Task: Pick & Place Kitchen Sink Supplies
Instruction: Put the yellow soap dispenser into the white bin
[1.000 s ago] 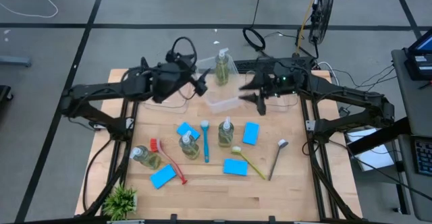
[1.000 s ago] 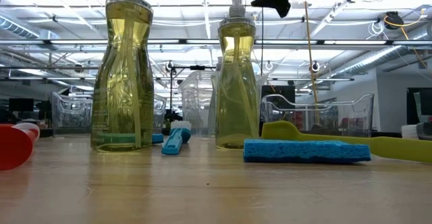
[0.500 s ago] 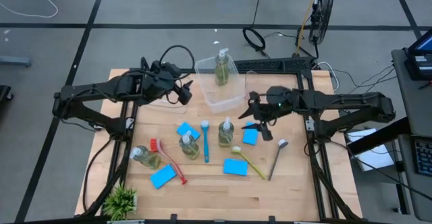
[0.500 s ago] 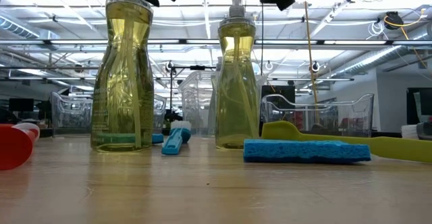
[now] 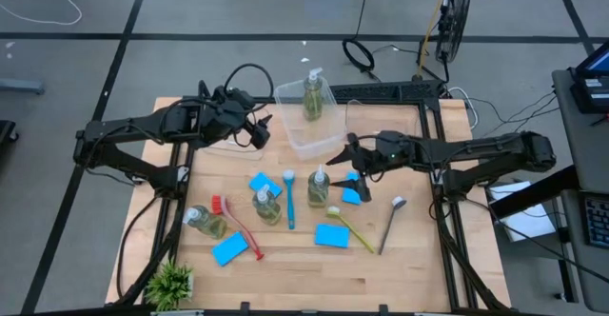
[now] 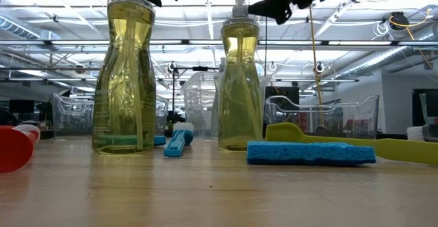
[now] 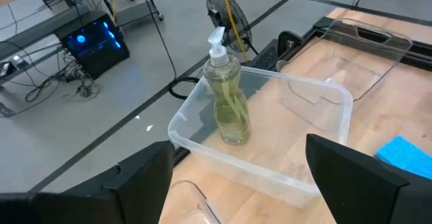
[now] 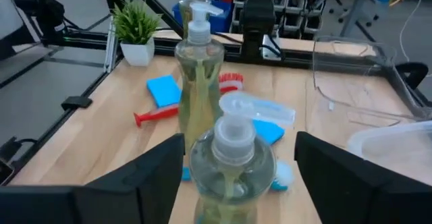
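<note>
One soap bottle point(image 5: 312, 94) stands in your clear bin point(image 5: 328, 141), three more upright on the counter point(image 5: 400, 249), right gripper point(image 8: 233, 158) spread seemingly just above one point(image 5: 319, 187), left gripper point(image 5: 264, 130) spread near the bin.

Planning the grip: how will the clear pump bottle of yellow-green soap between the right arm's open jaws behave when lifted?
The clear pump bottle of yellow-green soap looks nearly full, so probably heavy for its size. Tall and narrow, it may tip if nudged. Its smooth plastic could slip in the right gripper.
</note>
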`<action>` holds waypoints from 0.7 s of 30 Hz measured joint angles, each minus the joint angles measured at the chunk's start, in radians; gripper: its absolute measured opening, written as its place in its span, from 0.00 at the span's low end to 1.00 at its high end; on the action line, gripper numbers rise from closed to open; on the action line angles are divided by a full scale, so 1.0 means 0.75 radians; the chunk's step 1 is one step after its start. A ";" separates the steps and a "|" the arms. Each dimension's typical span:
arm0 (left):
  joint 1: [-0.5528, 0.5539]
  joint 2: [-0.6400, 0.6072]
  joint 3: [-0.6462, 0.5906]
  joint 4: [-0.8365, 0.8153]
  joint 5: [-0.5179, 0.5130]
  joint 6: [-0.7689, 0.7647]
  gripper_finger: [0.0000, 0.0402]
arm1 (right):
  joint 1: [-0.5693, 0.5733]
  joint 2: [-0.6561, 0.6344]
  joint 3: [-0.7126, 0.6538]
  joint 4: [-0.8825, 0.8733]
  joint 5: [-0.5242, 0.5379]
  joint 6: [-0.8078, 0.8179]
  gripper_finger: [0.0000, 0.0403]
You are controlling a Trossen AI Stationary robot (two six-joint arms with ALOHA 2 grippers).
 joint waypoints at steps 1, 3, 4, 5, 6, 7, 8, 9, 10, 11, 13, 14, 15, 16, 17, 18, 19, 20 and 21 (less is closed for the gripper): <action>0.000 0.000 0.000 0.000 0.001 0.000 0.82 | -0.003 0.011 -0.003 0.006 0.019 0.001 0.67; -0.001 0.001 0.000 0.001 0.002 -0.003 0.81 | -0.007 0.033 -0.012 -0.002 0.030 0.001 0.67; -0.003 0.001 0.000 0.001 0.002 -0.004 0.81 | -0.008 0.048 -0.013 0.016 0.029 0.001 0.67; -0.002 0.001 0.000 0.001 0.002 -0.004 0.82 | -0.008 0.062 -0.012 0.043 0.027 0.002 0.67; -0.002 0.001 0.000 0.001 0.003 -0.004 0.82 | -0.008 0.075 -0.012 0.063 0.025 0.003 0.67; -0.002 0.001 0.000 0.002 0.002 -0.004 0.82 | -0.008 0.085 -0.012 0.075 0.024 0.009 0.67; -0.002 0.001 0.000 0.002 0.003 -0.003 0.83 | -0.007 0.098 -0.012 0.082 0.023 0.025 0.67; -0.002 0.001 0.000 0.002 0.002 -0.002 0.83 | -0.007 0.112 -0.012 0.094 0.021 0.041 0.67; -0.002 0.001 0.000 0.002 0.003 0.002 0.83 | -0.007 0.127 -0.012 0.107 0.020 0.050 0.68; -0.002 0.001 0.000 0.002 0.003 0.002 0.84 | -0.007 0.137 -0.012 0.117 0.021 0.052 0.68; -0.002 0.001 0.000 0.002 0.003 0.003 0.84 | -0.008 0.144 -0.012 0.150 0.022 0.052 0.68; -0.002 0.001 0.000 0.002 0.003 0.003 0.84 | -0.008 0.150 -0.012 0.172 0.021 0.056 0.68; -0.002 0.001 0.000 0.002 0.003 0.003 0.84 | -0.007 0.154 -0.011 0.189 0.020 0.064 0.68; -0.002 0.001 0.000 0.002 0.003 0.006 0.83 | -0.007 0.157 -0.011 0.196 0.018 0.070 0.68; -0.002 0.001 0.000 0.002 0.003 0.006 0.83 | -0.007 0.159 -0.011 0.196 0.002 0.071 0.67; -0.002 0.001 0.000 0.003 0.003 0.006 0.83 | -0.007 0.159 -0.011 0.200 -0.017 0.071 0.67; -0.002 0.001 0.000 0.003 0.003 0.006 0.82 | -0.007 0.159 -0.011 0.209 -0.017 0.072 0.67; -0.002 0.001 0.000 0.003 0.003 0.006 0.82 | -0.007 0.165 -0.010 0.216 -0.017 0.075 0.66; -0.002 0.001 0.000 0.003 0.003 0.007 0.81 | -0.007 0.172 -0.009 0.221 -0.017 0.080 0.66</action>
